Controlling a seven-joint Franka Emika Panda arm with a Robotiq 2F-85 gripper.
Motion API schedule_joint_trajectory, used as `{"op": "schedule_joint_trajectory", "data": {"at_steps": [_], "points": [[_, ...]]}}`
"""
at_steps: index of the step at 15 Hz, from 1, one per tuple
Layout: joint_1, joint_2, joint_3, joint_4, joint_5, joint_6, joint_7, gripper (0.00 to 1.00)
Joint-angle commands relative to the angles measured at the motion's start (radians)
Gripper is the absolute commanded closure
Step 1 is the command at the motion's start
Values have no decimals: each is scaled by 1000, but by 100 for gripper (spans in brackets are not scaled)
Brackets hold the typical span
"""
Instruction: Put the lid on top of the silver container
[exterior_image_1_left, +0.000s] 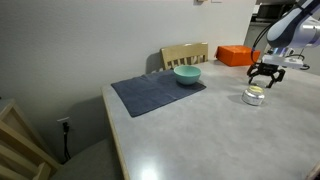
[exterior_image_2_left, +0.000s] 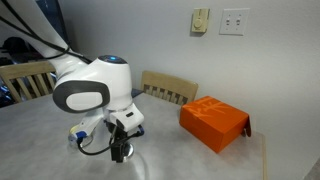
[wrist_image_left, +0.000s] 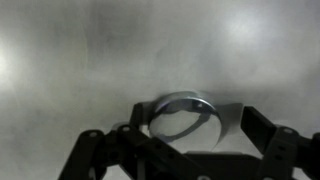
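Note:
A small shiny silver round piece (exterior_image_1_left: 254, 96) stands on the grey table, right of the teal bowl. From above in the wrist view it shows as a round silvery lid (wrist_image_left: 185, 114). I cannot tell the lid from the silver container below it. My gripper (exterior_image_1_left: 265, 73) hangs just above it, open, with a finger on either side (wrist_image_left: 195, 122) and nothing held. In an exterior view the gripper (exterior_image_2_left: 120, 151) points down at the table, and the arm hides part of the silver piece.
A teal bowl (exterior_image_1_left: 187, 74) sits on a dark grey mat (exterior_image_1_left: 156, 93). An orange box (exterior_image_1_left: 236, 55) lies at the table's far edge and shows in both exterior views (exterior_image_2_left: 213, 123). A wooden chair (exterior_image_1_left: 185, 53) stands behind the table.

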Motion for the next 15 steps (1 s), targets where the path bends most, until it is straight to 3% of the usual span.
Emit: {"op": "schedule_joint_trajectory", "data": {"at_steps": [1, 2, 10, 11, 13, 15], "points": [[20, -4, -33, 50, -29, -83, 28, 25], [23, -8, -40, 55, -35, -97, 32, 28], [19, -44, -70, 125, -83, -206, 42, 84], [19, -48, -71, 131, -87, -216, 42, 41], [16, -45, -67, 141, -88, -225, 41, 44], [13, -32, -62, 151, -85, -233, 39, 31]]}}
